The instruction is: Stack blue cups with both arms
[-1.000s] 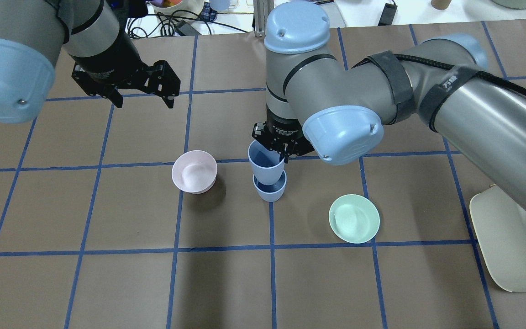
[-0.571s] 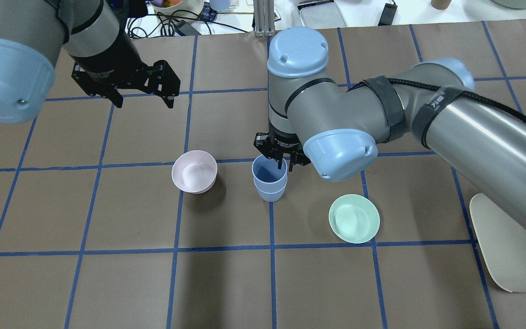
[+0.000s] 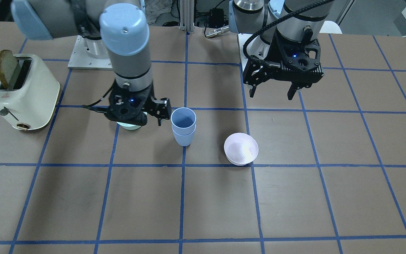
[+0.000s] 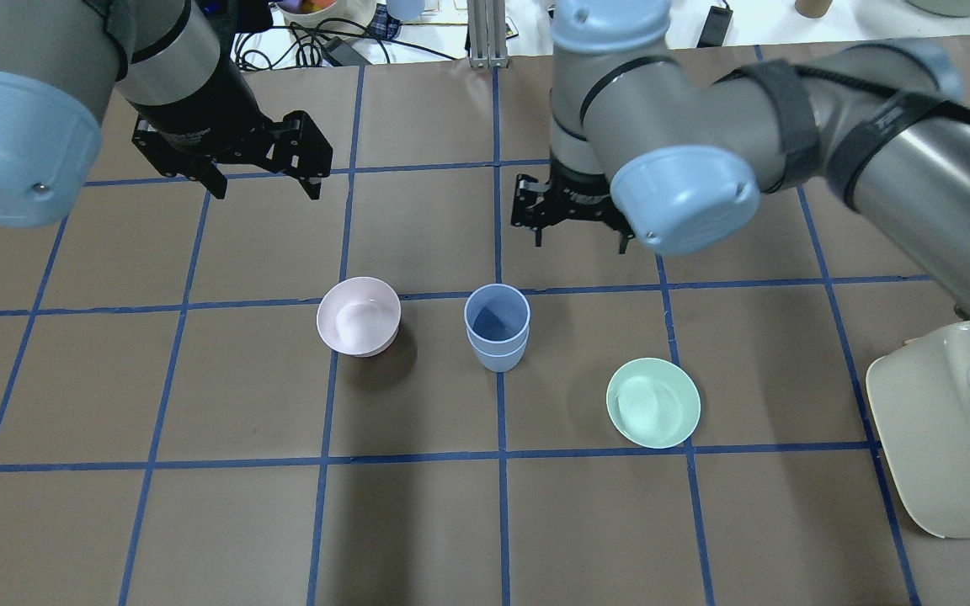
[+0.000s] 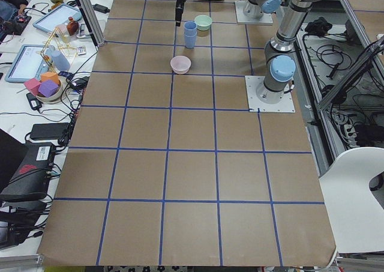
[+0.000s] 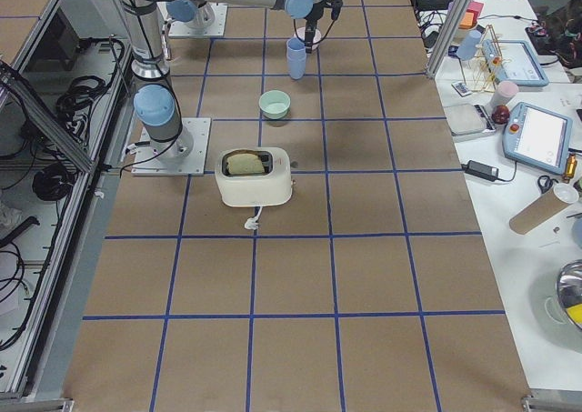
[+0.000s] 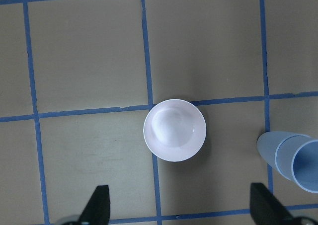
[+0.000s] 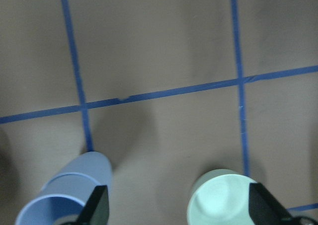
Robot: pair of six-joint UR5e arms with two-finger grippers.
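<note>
The two blue cups stand nested, one inside the other, upright near the table's middle; they also show in the front view and at the edges of both wrist views. My right gripper is open and empty, raised above the table, beyond the stack and a little right of it, clear of the stack. My left gripper is open and empty, hovering at the far left, beyond the pink bowl. In both wrist views the fingertips stand wide apart with nothing between them.
A pale pink bowl sits left of the stack and a mint-green bowl to its near right. A cream toaster with a bread slice stands at the right edge. Blue tape lines grid the brown table.
The right gripper set the upper cup down into the lower one, opened, and pulled up and away toward the far side. The left arm has not moved.
</note>
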